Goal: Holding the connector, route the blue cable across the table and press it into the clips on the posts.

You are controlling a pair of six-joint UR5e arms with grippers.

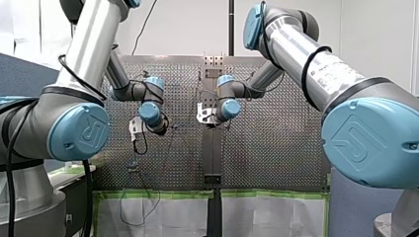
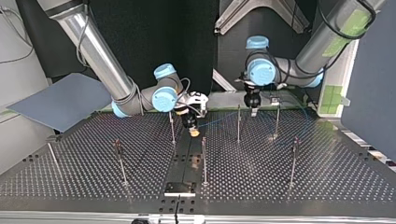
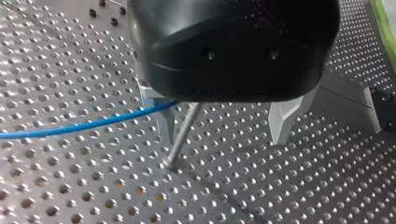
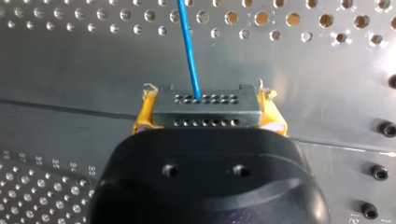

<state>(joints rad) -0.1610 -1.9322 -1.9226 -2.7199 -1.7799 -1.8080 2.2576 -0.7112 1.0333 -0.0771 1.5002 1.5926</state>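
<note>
Two grippers on one cable: right clamped on the connector, left open around a post

The grey connector (image 4: 205,111) sits crosswise between the yellow pads (image 4: 145,115) of my right gripper (image 4: 208,116), which is closed on its two ends. Its rows of small holes face the wrist camera. The blue cable (image 4: 189,51) leaves the connector's far row of holes and runs straight ahead of the gripper, over a plain band of the table (image 4: 70,70).

In the top view this gripper hangs low over the table's middle strip, just beside a thin post (image 2: 172,128). The cable stretches from it toward the view's right, where my left gripper (image 3: 224,140) is.

In the left wrist view the cable comes in from the side and reaches one metal finger (image 3: 164,126), close under the black body. The two fingers stand wide apart and hold nothing. A slim post (image 3: 183,133) rises between them, nearer the finger that the cable meets. Its top is hidden behind the gripper's body, so I cannot tell whether the cable sits in a clip. Other posts (image 2: 204,161) stand well apart across the perforated table.
</note>
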